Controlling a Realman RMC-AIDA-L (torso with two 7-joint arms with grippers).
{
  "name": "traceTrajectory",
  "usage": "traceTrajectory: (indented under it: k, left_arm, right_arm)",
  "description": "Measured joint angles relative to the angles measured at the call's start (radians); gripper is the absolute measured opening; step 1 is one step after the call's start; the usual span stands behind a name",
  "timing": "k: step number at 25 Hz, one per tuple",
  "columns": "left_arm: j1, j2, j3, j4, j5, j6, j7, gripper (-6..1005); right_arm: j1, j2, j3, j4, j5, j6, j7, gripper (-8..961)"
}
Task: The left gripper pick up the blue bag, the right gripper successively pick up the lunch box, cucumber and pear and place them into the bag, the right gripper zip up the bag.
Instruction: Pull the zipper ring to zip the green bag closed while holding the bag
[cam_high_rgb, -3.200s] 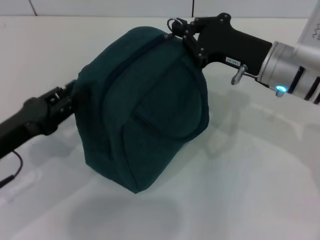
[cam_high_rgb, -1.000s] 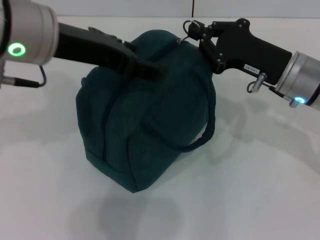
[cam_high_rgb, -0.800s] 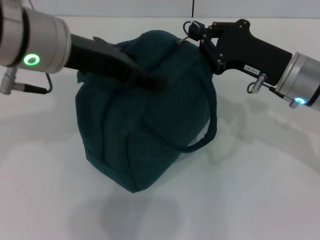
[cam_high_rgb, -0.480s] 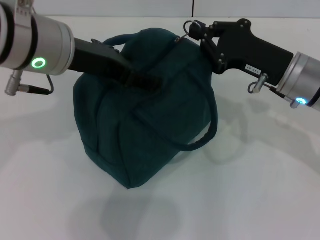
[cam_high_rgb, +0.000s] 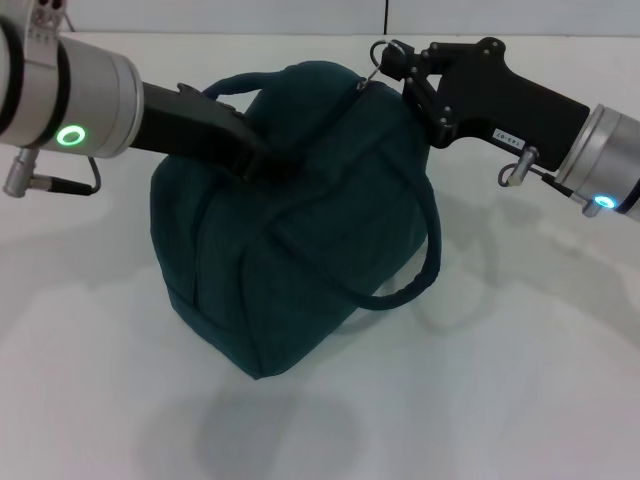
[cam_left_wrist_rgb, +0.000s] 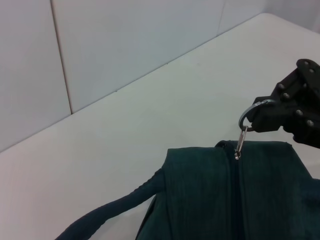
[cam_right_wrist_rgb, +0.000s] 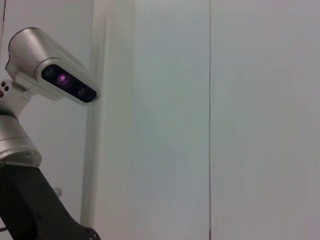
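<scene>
- Left gripper up on the blue bag top, risen from low at its side seconds ago; fingers still open, apparently closing on fabric or handle there.
- Blue bag on the table, zipped shut, near handle now dropped loose.
- Right gripper clamped on the ring zipper pull at zip's end; zipping likely finished.
</scene>
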Motion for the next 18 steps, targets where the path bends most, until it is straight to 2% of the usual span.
traceTrajectory:
  k: [6, 11, 18]
  left_arm:
    - [0.0, 0.0, 0.001, -0.002, -0.001, 0.001, 0.001, 472]
    - [0.0, -0.001, 0.012, -0.002, 0.0, 0.002, 0.001, 236]
    - [0.0, -0.001, 0.013, 0.003, -0.002, 0.003, 0.003, 146]
  right_arm:
    - [0.0, 0.0, 0.0, 0.0, 0.0, 0.0, 0.0, 105]
    - [0.0, 0.0, 0.0, 0.0, 0.0, 0.0, -0.001, 106]
    - [-0.002, 0.0, 0.0, 0.0, 0.002, 0.0, -0.003, 109]
